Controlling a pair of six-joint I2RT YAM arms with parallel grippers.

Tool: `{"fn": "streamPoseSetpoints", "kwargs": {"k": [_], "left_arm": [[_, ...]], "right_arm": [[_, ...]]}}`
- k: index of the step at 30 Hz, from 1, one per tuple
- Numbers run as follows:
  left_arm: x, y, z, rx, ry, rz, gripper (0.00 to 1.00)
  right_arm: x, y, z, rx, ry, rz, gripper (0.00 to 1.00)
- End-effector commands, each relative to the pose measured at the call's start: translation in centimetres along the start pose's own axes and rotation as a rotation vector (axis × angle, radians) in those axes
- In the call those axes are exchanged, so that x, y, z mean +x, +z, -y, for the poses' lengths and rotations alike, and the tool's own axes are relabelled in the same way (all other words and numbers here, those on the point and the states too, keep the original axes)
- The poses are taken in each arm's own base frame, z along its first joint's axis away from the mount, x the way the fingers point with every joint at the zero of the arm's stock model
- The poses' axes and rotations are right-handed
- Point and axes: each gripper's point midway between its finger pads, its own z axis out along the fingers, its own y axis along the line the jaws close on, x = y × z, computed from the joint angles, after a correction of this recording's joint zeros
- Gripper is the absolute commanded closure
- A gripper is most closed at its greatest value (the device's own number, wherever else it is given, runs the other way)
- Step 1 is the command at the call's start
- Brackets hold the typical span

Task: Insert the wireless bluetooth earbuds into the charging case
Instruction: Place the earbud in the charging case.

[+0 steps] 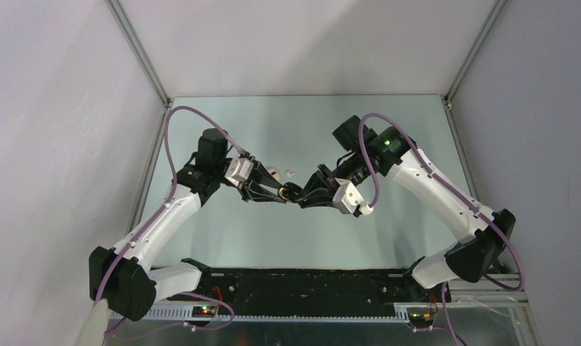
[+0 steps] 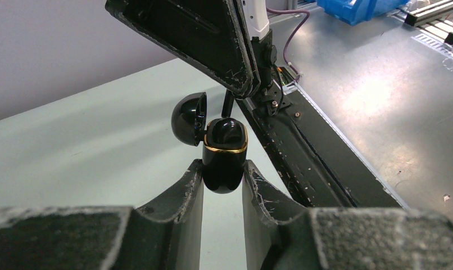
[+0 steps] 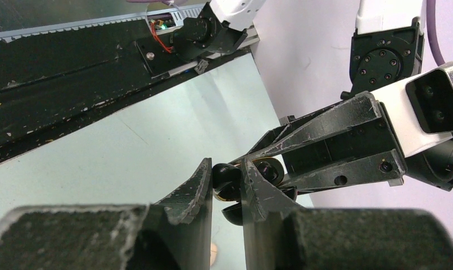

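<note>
The case (image 2: 224,166) is glossy black with a gold rim. Its lid (image 2: 189,119) is open, and a black dome (image 2: 225,132) sits in the mouth. The left gripper (image 2: 223,171) clamps the case. The right gripper (image 3: 225,170) brackets the top, but its hold is indeterminate.

charging case (image 2: 224,163): glossy black plastic, gold metallic band
jaws: matt black, scuffed, scratched
bench (image 2: 72,157): smooth pale green, faint sheen

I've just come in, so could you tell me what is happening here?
The left gripper holds the black charging case above the table, lid open. The right gripper has its fingers either side of it; whether it clamps is unclear. Two pale pieces lie on the table beyond.
</note>
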Motion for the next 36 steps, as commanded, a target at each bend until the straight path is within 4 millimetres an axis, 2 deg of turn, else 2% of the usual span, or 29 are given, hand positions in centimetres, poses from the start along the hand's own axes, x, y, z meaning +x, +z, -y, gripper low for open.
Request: {"fn": "streamPoseSetpoints", "kwargs": {"k": [1,10,19,20,23,27,32,36], "left_arm": [[-1.6,0.3,0.4,0.041,0.072,0.028,1.00],[-1.6,0.3,0.4,0.040,0.075,0.027,1.00],[-1.6,0.1,0.2,0.038,0.079,0.029,1.00],[-1.5,0.1,0.2,0.037,0.076,0.029,1.00],[-1.5,0.1,0.2,0.037,0.076,0.030,1.00],[-1.4,0.0,0.2,0.036,0.076,0.030,1.00],[-1.2,-0.1,0.0,0.030,0.071,0.029,1.00],[-1.3,-0.3,-0.1,0.023,0.074,0.028,1.00]], "right_arm": [[-0.3,0.1,0.7,-0.013,-0.194,-0.007,0.94],[0.9,0.3,1.8,0.019,-0.217,-0.053,0.94],[1.3,0.3,1.0,-0.008,-0.203,-0.066,0.93],[1.4,0.3,1.1,-0.009,-0.203,-0.070,0.92],[1.7,0.1,1.4,-0.001,-0.201,-0.087,0.79],[1.9,-0.3,2.2,0.018,-0.216,-0.111,0.70],[1.6,-0.8,2.9,0.035,-0.224,-0.130,0.61],[1.3,-0.9,3.1,0.040,-0.226,-0.133,0.58]]}}
